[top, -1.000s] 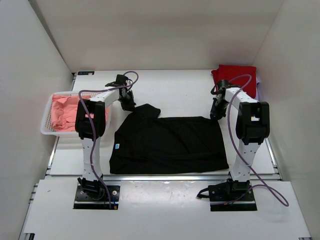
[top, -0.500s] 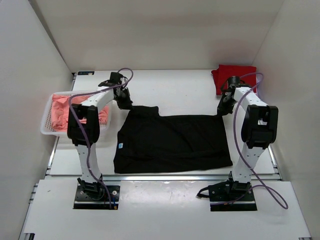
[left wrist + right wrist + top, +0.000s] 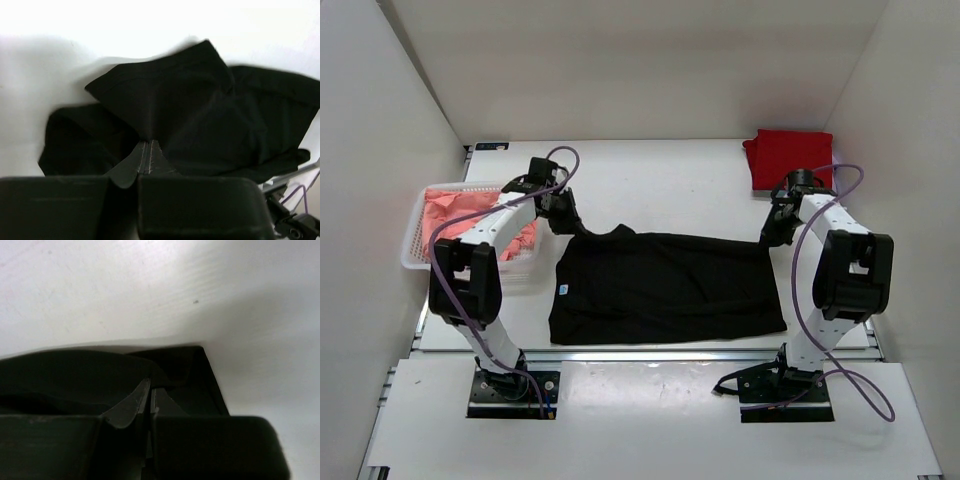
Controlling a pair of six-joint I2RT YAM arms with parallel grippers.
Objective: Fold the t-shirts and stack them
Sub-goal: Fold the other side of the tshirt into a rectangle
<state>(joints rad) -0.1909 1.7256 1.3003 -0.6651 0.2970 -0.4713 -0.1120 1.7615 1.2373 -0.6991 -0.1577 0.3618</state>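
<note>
**Black t-shirt.** The black t-shirt [image 3: 665, 285] lies spread on the surface [image 3: 660, 185] between the 2 arms. Its long axis runs left to right across the overhead view. Its near edge lies toward the arm bases and its far edge away from them.

**Left fingers.** The left fingers [image 3: 147, 159] are closed, with a fold of black cloth pinched between the tips. The hold is at the shirt's far-left corner, and the cloth bunches and creases outward from the pinch.

**Right fingers.** The right fingers [image 3: 150, 396] are likewise closed on black cloth, at the far-right corner. The corner's hem shows just past the tips.

**Governing relation.** Each arm holds 1 end of the same far edge, and the rest of the shirt lies nearward of both sets of fingers. In my judgement, a fold would carry that edge toward the bases, across the short axis. Both ends would need to travel level and together, or the edge will skew.

**Other garments.** A folded red t-shirt [image 3: 790, 158] sits at the far right, near the right arm. Pink t-shirts [image 3: 445, 225] lie in a white basket [image 3: 412, 250] at the left edge.
</note>
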